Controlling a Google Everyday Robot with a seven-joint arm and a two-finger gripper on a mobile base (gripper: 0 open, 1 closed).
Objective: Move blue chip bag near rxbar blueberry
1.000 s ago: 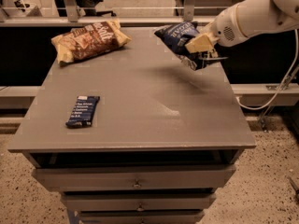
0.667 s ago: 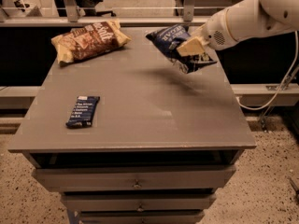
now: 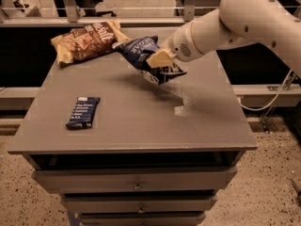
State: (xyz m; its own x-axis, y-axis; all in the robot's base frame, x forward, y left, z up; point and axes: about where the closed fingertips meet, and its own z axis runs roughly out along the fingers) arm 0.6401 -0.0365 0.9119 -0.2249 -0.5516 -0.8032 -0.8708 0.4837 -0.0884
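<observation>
White arm (image 3: 244, 18) comes in from the upper right of the frame. Gripper (image 3: 162, 61) sits just above center, over the back middle part of the gray table (image 3: 141, 126). Jaws clenched on the blue chip bag (image 3: 138, 48), gripping it toward its right end. One tan finger shows across the bag's front.

Bag is held off the tabletop and tilted, its left end higher and pointing toward the upper left, its crumpled right end hanging lower. A shadow lies on the table under it.

Blue bar (image 3: 83, 112) lies flat at left center of the frame, near the table's left front edge, white text lines facing up. It is well apart from the held bag.

Tan-and-brown chip bag (image 3: 87, 37) lies at the upper left, on the table's back left corner, close to the blue bag's left tip; cannot tell if they touch.

Drawers (image 3: 136, 179) are under the tabletop, lower center. A cable (image 3: 275, 94) hangs at the right edge.
</observation>
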